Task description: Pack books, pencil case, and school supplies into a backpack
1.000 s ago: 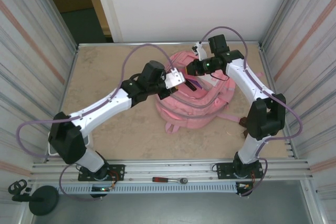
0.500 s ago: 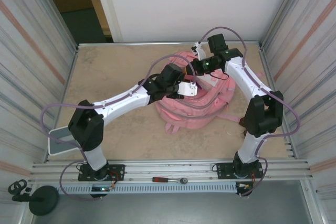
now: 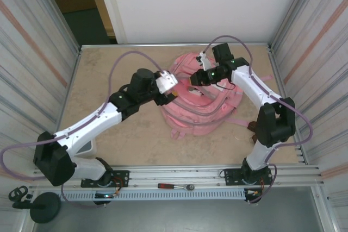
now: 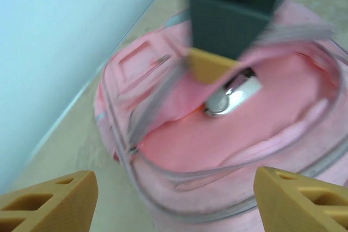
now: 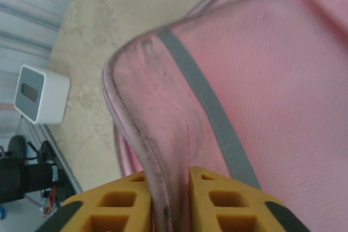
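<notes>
1. The backpack (image 3: 202,104) lies on the counter (image 3: 109,74), its mouth just ahead of the left jaws and its rim between the right jaws.
2. Right jaws pinch that rim; left jaws gape wide, empty.
3. Likely mid-loading: the next move is to close the left jaws on the backpack.

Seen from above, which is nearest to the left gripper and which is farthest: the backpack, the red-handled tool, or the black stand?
1. Backpack, directly at the left gripper, mid-table.
2. Red-handled tool, on the near rail, middle.
3. Black stand, near-left corner, off the table.
</notes>
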Tool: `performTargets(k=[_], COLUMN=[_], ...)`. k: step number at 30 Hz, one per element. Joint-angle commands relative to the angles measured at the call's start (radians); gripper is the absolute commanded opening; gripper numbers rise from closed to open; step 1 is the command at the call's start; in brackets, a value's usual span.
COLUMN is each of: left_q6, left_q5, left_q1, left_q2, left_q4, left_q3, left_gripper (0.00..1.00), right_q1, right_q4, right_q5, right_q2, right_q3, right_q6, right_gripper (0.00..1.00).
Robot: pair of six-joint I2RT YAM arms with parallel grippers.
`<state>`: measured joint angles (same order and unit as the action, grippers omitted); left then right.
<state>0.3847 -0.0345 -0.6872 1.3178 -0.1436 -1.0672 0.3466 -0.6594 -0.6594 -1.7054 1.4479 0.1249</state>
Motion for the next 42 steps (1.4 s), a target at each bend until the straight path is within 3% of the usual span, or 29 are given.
performTargets(k=[1, 4, 9, 11, 14, 17, 20, 24, 31, 36, 42], left_q6=[-0.402, -0.549, -0.565, -0.568, -0.607, -0.634, -0.629, -0.635, -0.691, -0.746, -0.764], left_q5=[-0.036, -0.128, -0.169, -0.173, -0.235, -0.299, -0.292, -0.337, -0.384, -0.349, -0.314], left_q1=[0.083, 0.151, 0.161, 0.161, 0.162, 0.164, 0.163, 0.163, 0.114, 0.017, -0.111], left_q2=[-0.007, 0.023, 0.16, 0.257, 0.367, 0.444, 0.505, 0.488, 0.457, 0.39, 0.336], left_q4=[-0.019, -0.058, -0.111, -0.164, -0.157, -0.119, -0.164, -0.092, 0.021, 0.088, 0.085], left_q3=[0.022, -0.008, -0.137, -0.219, -0.285, -0.298, -0.312, -0.201, -0.019, 0.081, 0.079], left_gripper=[0.76, 0.77, 0.79, 0.79, 0.79, 0.78, 0.72, 0.67, 0.65, 0.65, 0.66], right_q1=[0.032, 0.035, -0.08, -0.168, -0.202, -0.196, -0.19, -0.19, -0.171, -0.128, -0.072], right_q4=[0.042, 0.078, 0.17, 0.212, 0.317, 0.397, 0.396, 0.421, 0.388, 0.313, 0.178], right_q5=[0.031, 0.057, 0.15, 0.177, 0.183, 0.194, 0.268, 0.275, 0.199, 0.162, 0.168], right_q2=[0.102, 0.196, 0.392, 0.416, 0.406, 0.353, 0.293, 0.243, 0.091, -0.052, -0.211], right_q3=[-0.109, -0.212, -0.4, -0.452, -0.518, -0.548, -0.549, -0.557, -0.432, -0.256, 0.003], right_q6=[0.032, 0.051, 0.109, 0.179, 0.269, 0.324, 0.303, 0.29, 0.216, 0.145, 0.058], right_gripper=[0.3, 0.43, 0.52, 0.54, 0.6, 0.58, 0.53, 0.47, 0.39, 0.35, 0.37])
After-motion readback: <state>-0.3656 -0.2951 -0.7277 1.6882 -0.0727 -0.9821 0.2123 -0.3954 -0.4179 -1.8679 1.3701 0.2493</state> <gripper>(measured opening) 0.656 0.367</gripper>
